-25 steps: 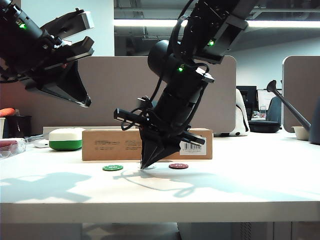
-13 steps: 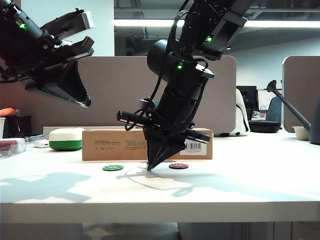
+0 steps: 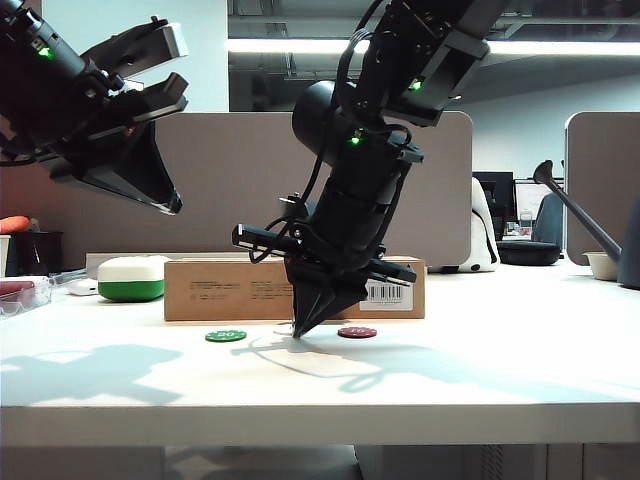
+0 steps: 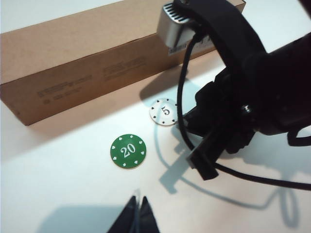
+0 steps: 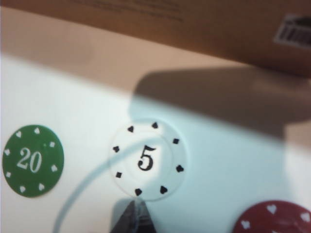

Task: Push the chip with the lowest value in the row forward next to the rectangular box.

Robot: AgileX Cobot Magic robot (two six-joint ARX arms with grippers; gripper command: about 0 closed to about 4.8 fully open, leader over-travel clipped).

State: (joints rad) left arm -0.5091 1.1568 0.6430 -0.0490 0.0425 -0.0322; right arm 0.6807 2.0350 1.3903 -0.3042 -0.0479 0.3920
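The white chip marked 5 lies between the green chip marked 20 and the dark red chip. It sits a little nearer the rectangular box than the other two. My right gripper is shut, its tip on the table touching the white chip's near edge. In the exterior view that tip stands between the green chip and the red chip, in front of the box. My left gripper hangs shut high at the left, looking down on the white chip.
A white-and-green rounded case lies left of the box. A clear container and a dark cup stand at the far left. A watering can stands at the far right. The right arm fills one side of the left wrist view.
The right gripper's tip has shifted slightly to the right along the table and the arm has leaned a little. The left arm has not moved.
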